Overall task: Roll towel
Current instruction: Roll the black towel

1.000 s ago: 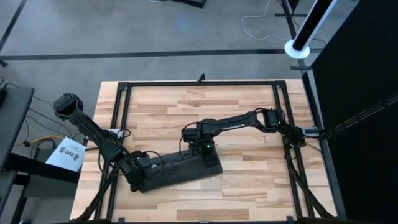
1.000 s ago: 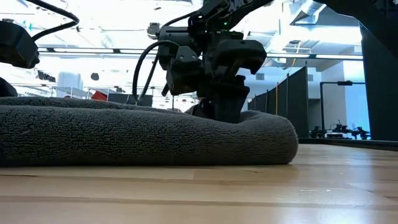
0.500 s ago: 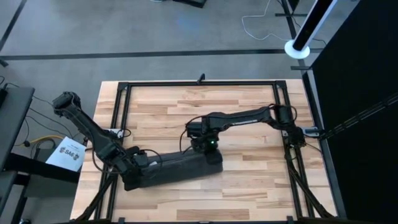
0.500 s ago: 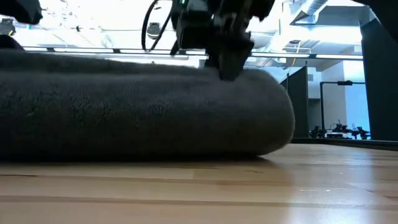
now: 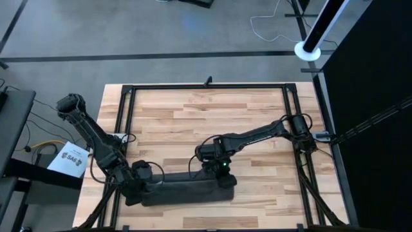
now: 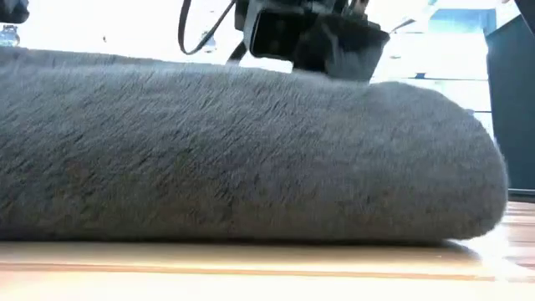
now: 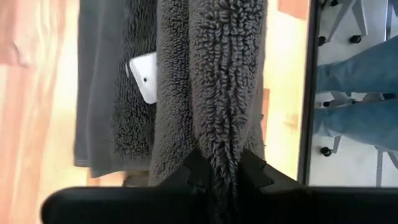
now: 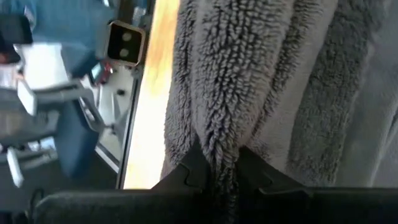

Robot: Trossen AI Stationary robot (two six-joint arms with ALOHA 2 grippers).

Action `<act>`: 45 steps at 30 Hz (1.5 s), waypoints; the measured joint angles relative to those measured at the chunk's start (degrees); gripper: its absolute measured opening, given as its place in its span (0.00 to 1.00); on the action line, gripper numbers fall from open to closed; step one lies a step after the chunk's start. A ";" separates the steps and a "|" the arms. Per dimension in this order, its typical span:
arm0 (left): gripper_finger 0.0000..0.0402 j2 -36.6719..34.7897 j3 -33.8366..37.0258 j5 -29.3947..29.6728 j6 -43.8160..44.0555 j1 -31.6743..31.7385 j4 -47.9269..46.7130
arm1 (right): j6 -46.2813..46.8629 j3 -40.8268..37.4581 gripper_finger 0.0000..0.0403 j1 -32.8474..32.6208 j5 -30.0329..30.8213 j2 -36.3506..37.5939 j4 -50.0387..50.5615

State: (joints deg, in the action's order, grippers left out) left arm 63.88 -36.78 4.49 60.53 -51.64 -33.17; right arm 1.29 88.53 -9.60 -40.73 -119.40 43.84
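1. Both sets of jaws are clamped on pinched folds of the towel (image 5: pixel 187 189): left gripper (image 7: pixel 216 177) bites a terry ridge at the towel's left end, right gripper (image 8: pixel 217 168) bites one at its right end.
2. Towel sits as a long, low bundle near the front edge of the table (image 5: pixel 257 109), lengthwise between the two grippers.
3. Risk: each pinch holds only a thin ridge of pile. Uneven travel between the arms could pull one fold free, and that end would likely unroll.
4. Risk: bundle is close to the table's front edge; more rolling that way may push it off.
5. Risk: loose layers beside the white label (image 7: pixel 144 77) look slack, so the roll may turn out skewed.
6. Material: dark charcoal terry, deep looped pile, soft, compressible. Rounded end in the low view. Table is pale wood planks inside a black frame.
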 joint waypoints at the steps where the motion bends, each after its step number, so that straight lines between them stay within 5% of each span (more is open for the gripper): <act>1: 0.04 0.00 0.71 -0.03 0.39 0.00 0.74 | 1.14 -0.71 0.06 0.37 -0.11 -0.01 -1.04; 13: 0.04 -0.09 8.11 -2.70 5.78 -1.39 0.87 | 4.75 -2.62 0.06 4.82 4.92 0.01 -9.61; 36: 0.04 -0.07 8.51 0.04 12.39 1.32 -5.73 | 7.38 -2.51 0.08 7.15 7.56 -5.91 -9.94; 45: 0.24 -0.03 8.62 -0.30 20.20 3.45 -6.91 | 8.40 -2.42 0.25 6.56 11.47 -5.80 -8.31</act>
State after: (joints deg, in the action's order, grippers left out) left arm 63.84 -28.16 4.19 80.73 -48.18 -40.07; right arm 9.69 86.11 -3.05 -29.26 -125.21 35.53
